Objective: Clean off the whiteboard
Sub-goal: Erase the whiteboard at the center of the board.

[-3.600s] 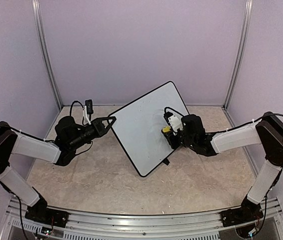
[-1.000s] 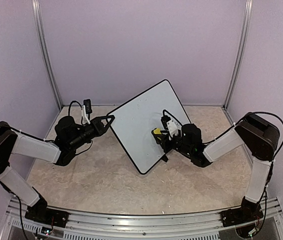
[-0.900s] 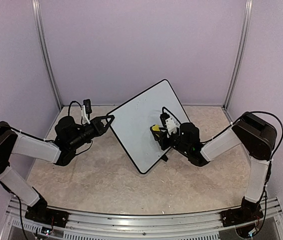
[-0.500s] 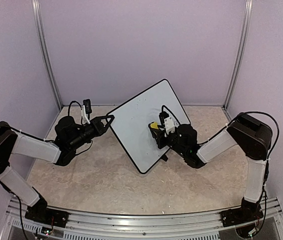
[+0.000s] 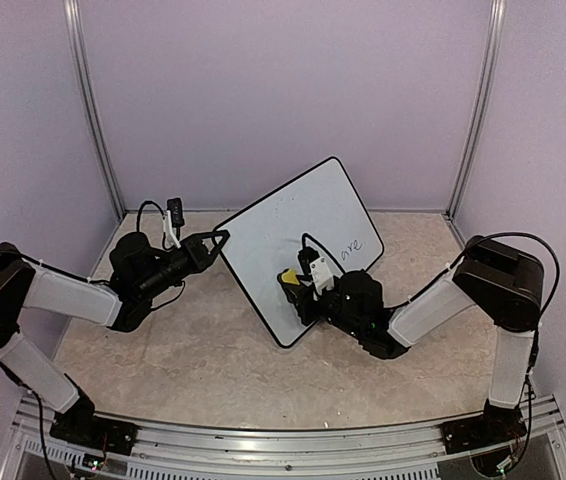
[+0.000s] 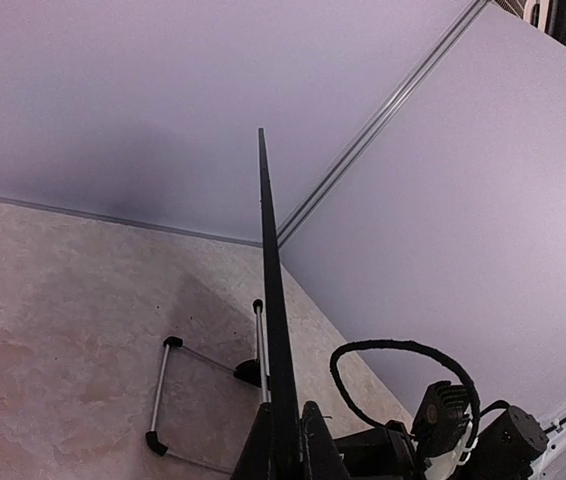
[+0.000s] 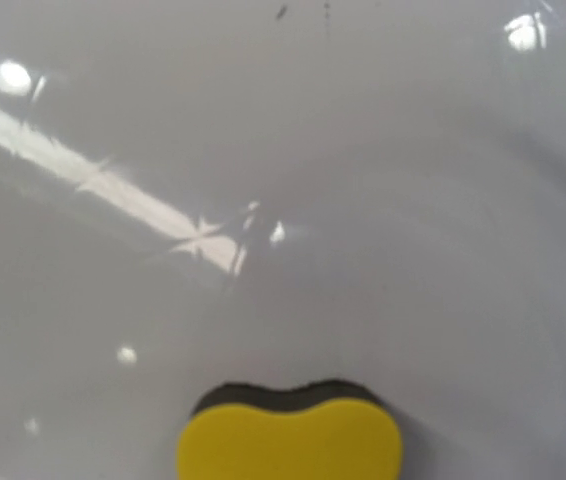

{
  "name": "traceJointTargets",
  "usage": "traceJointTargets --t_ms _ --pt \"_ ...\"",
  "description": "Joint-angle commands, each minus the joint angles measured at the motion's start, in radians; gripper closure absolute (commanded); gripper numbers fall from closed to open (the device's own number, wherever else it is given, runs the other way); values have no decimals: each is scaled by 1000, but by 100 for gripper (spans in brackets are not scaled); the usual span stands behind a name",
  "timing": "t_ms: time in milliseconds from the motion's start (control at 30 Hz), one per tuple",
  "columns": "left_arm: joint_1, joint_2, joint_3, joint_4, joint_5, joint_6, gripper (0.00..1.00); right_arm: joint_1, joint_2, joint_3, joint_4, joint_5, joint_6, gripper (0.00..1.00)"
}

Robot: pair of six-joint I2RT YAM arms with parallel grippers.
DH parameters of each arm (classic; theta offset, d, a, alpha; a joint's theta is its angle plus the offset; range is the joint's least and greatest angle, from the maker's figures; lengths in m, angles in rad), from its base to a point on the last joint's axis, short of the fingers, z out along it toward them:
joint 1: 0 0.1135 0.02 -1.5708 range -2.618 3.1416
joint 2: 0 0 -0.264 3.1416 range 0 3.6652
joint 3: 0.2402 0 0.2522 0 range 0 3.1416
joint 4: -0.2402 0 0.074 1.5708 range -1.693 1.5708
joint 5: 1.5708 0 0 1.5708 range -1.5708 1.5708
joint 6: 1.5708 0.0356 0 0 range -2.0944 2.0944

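The whiteboard (image 5: 273, 250) stands tilted on the table, with dark handwriting (image 5: 348, 247) near its right edge. My left gripper (image 5: 221, 240) is shut on the board's left corner. In the left wrist view the board (image 6: 268, 270) shows edge-on as a thin black line, pinched in my left gripper (image 6: 285, 432). My right gripper (image 5: 303, 290) is shut on a yellow sponge (image 5: 289, 277) and presses it against the board's lower middle. The right wrist view shows the sponge (image 7: 290, 440) flat on the glossy board (image 7: 363, 200), with small dark specks (image 7: 281, 12) at the top; its fingers are hidden.
The board's wire stand (image 6: 163, 390) rests on the beige table (image 5: 183, 350) behind it. Purple walls (image 5: 283, 90) with metal corner posts (image 5: 93, 110) close the space on three sides. A cable loop (image 6: 403, 350) arcs over the right arm.
My right gripper has slid the sponge left and downward across the board, uncovering the handwriting near the right edge. The left gripper and the board have not moved.
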Motion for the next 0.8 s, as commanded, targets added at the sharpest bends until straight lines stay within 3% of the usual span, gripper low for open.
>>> traceJointTargets --t_ms 0,300,767 --pt "-33 -20 2 91 151 2 100 1 6 -36 -95 43 23 100" --pt "-33 -28 2 85 145 6 100 -37 -9 -47 -110 88 22 100" --pt "-32 -26 2 85 147 8 100 -203 32 20 -143 -38 65 100"
